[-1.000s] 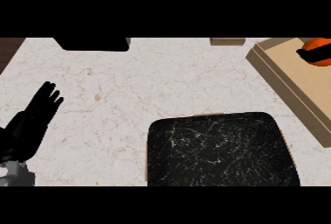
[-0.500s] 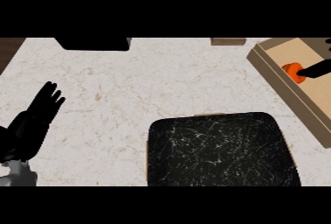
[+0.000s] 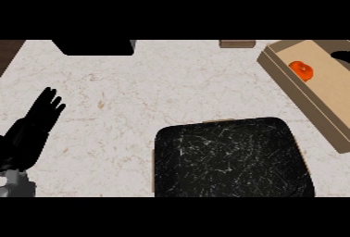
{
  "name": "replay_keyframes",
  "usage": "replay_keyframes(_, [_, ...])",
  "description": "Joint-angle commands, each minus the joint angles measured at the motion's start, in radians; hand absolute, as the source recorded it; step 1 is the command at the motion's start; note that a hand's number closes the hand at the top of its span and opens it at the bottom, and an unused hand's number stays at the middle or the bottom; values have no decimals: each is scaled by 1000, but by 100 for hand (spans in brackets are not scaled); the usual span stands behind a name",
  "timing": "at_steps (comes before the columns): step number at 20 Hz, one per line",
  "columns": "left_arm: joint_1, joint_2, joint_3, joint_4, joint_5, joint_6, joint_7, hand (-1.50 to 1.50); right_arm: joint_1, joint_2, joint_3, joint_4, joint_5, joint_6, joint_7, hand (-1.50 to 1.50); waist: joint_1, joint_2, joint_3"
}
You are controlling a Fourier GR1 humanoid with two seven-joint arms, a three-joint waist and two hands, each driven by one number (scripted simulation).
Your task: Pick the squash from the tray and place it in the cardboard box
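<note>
1. The squash (image 3: 301,70) is lying inside the box (image 3: 321,115), near its far end and close to the left wall, apart from any hand
2. The tray (image 3: 229,157) is sitting at the near middle of the table (image 3: 157,88), its dark veined face showing nothing on it
3. The left hand (image 3: 37,122) is resting at the left edge, fingers straight and spread upward, holding nothing
4. A dark shape (image 3: 342,56) is showing at the right edge over the box; it may be the right hand, but I cannot tell, nor how its fingers stand
5. Judging by this, the placing looks done, and the step in hand is clearing away from the box
6. To do that well, the arm should be lifting straight up before swinging back, so it is not brushing the box wall or nudging the squash
7. It should also be passing clear of the tray's right corner, which is lying just beside the box's near end
8. The table is pale stone with faint brown veins, looking flat and smooth
9. A black block (image 3: 94,47) is standing at the far edge on the left, and a small brown thing (image 3: 237,44) farther right
10. Dark wood (image 3: 9,52) is showing beyond the table's far left corner
</note>
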Motion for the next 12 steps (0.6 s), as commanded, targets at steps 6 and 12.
replay_keyframes(6, [49,22,35,18,26,-58,-47,0,98,-132,-158,-19,-209,114,-72,-150,-5,-3,-1])
replay_keyframes(12, [8,-10,-2,-26,-21,10,12,0,201,-229,-155,-4,-273,271,-119,-150,-3,-2,-1])
